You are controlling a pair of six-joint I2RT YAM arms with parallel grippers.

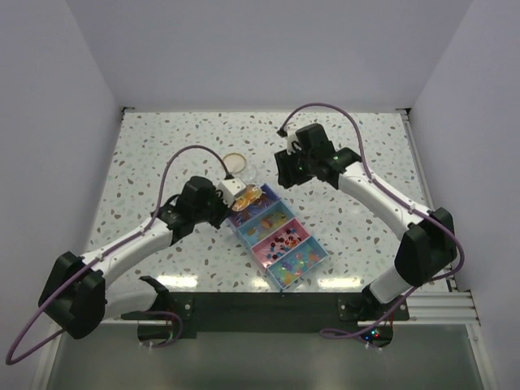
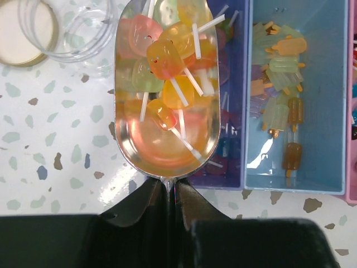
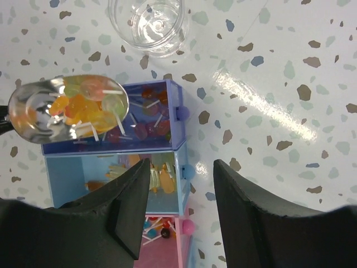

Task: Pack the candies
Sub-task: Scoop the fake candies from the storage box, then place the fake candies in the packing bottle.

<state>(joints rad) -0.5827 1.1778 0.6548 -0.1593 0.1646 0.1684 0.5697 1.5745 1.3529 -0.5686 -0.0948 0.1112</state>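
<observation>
My left gripper [image 2: 167, 190] is shut on the handle of a metal scoop [image 2: 167, 142]. The scoop holds candies [image 2: 164, 61]: orange, yellow, green and pink sweets on white sticks. It hangs over the purple end compartment [image 2: 234, 139] of the box [image 1: 318, 244], and shows in the top view [image 1: 248, 195] and the right wrist view [image 3: 33, 111]. More candies lie in the pink compartment and the blue ones. My right gripper [image 3: 181, 164] is open and empty, above the table just right of the box; in the top view [image 1: 286, 166] it is behind the box.
A clear round jar [image 2: 72, 28] stands open on the speckled table, beside the scoop's far end, with its tan lid [image 2: 17, 33] to its left. The jar also shows in the right wrist view [image 3: 148, 22]. White walls close the table on three sides.
</observation>
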